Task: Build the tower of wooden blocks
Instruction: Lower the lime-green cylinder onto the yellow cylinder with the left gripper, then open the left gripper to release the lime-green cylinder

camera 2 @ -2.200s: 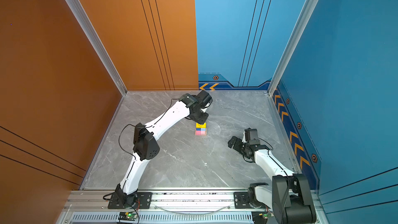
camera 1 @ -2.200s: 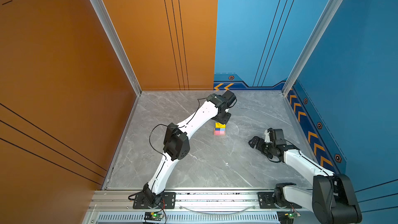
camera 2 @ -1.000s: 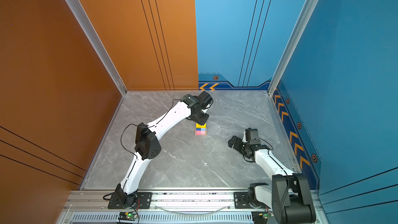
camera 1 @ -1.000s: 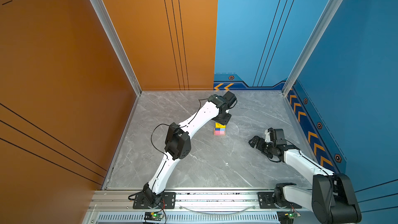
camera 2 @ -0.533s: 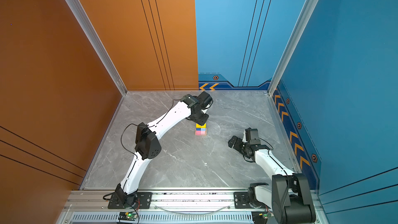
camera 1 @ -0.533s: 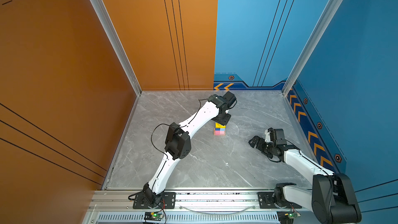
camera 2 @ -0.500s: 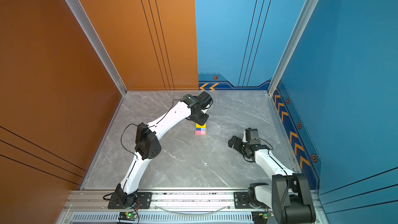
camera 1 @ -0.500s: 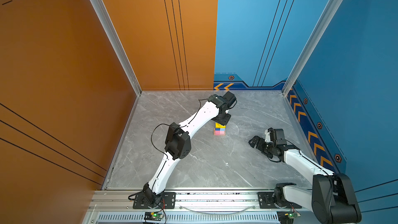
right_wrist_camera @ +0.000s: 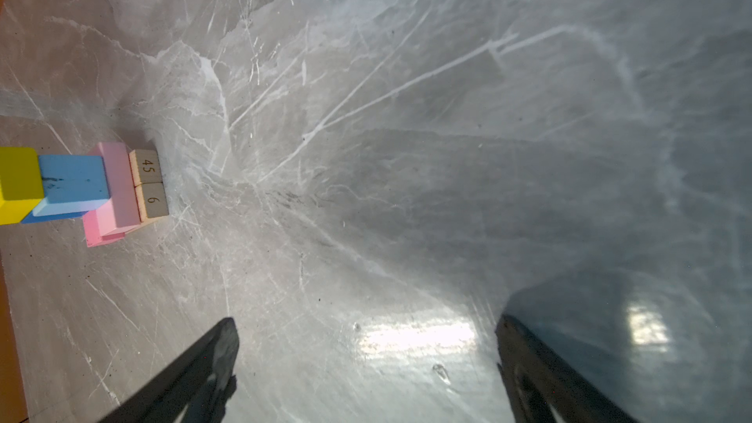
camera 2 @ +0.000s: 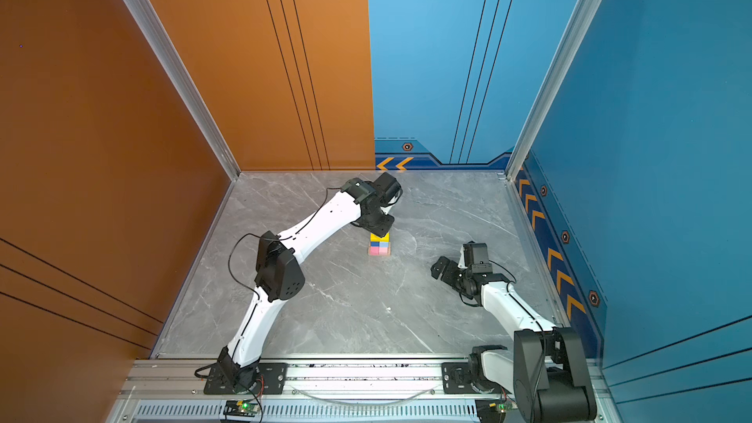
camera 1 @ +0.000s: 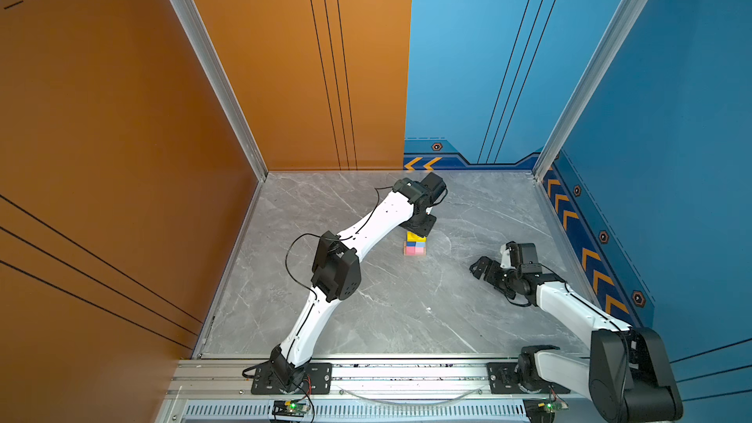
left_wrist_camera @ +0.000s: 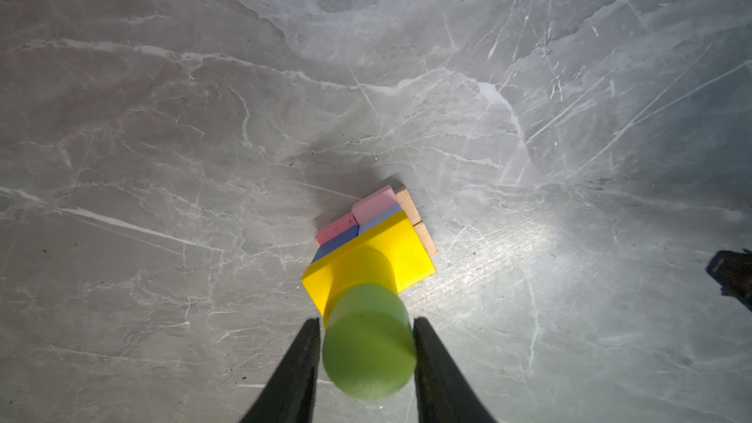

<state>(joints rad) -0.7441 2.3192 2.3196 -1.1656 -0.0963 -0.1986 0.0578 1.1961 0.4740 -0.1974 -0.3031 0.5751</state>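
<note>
On the table: your tower [camera 1: 415, 244] stands near the middle of the grey marble table [camera 1: 366, 319], under the left arm's wrist in both top views.
Left arm: it reaches across from the near rail and hangs right over the tower, hiding the top from above.
Right arm: parked well apart on the right, its hand [right_wrist_camera: 366, 360] spread wide and empty, pointing toward the tower.
Tower: planks [right_wrist_camera: 149, 183] lowest, then pink bars [right_wrist_camera: 116, 191], blue cubes [right_wrist_camera: 73, 187], yellow brick [left_wrist_camera: 403, 252], yellow cylinder [left_wrist_camera: 362, 268], green cylinder [left_wrist_camera: 368, 339] on top.
Left hand: your hand [left_wrist_camera: 366, 354] brackets the green cylinder, one finger [left_wrist_camera: 301, 364] on each side. The fingers sit at its flanks with only a sliver of gap, so you cannot tell for sure whether it is pinched or just let go.
Stage: by the look of it, every block is stacked and only the release and retreat remain.
Risk, tower: the two cylinders make a tall narrow top on a small brick; any sideways push there would likely topple them and may drag the brick off the cubes.
Risk, fingers: if you lift before the fingers clear both flanks, friction could carry the green cylinder up or tip it.
Risk, alignment: the green cylinder seems to lean toward the camera; whether it sits square on the yellow one cannot be told from here.
</note>
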